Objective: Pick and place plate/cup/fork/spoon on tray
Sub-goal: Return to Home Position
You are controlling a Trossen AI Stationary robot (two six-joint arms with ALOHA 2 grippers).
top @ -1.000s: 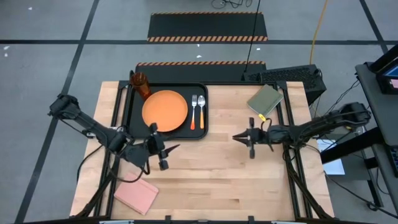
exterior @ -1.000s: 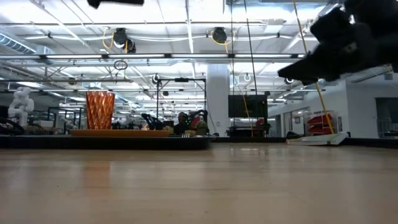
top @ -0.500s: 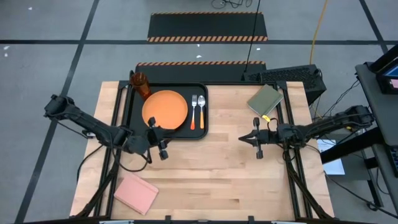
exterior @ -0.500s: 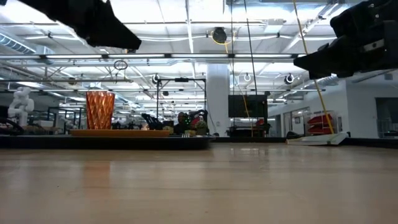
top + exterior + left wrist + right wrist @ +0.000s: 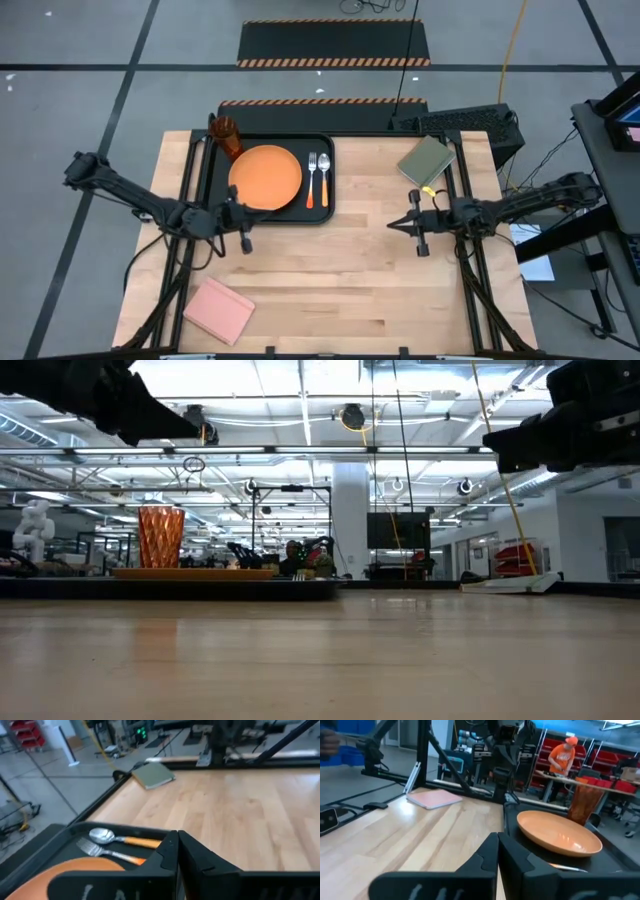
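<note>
The tray [image 5: 300, 145] holds plate [image 5: 265, 178], cup [image 5: 226, 135], fork [image 5: 312, 175] and spoon [image 5: 323, 178]. Left gripper [image 5: 250, 222] at its edge and right gripper [image 5: 395, 226] well aside, fingers pressed together, empty, should withdraw high, clearing the rim.

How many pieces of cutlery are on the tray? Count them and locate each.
2. The fork lies on the tray, between the plate and the spoon; the spoon lies beside it, nearer the tray's edge. None looks hidden.
</note>
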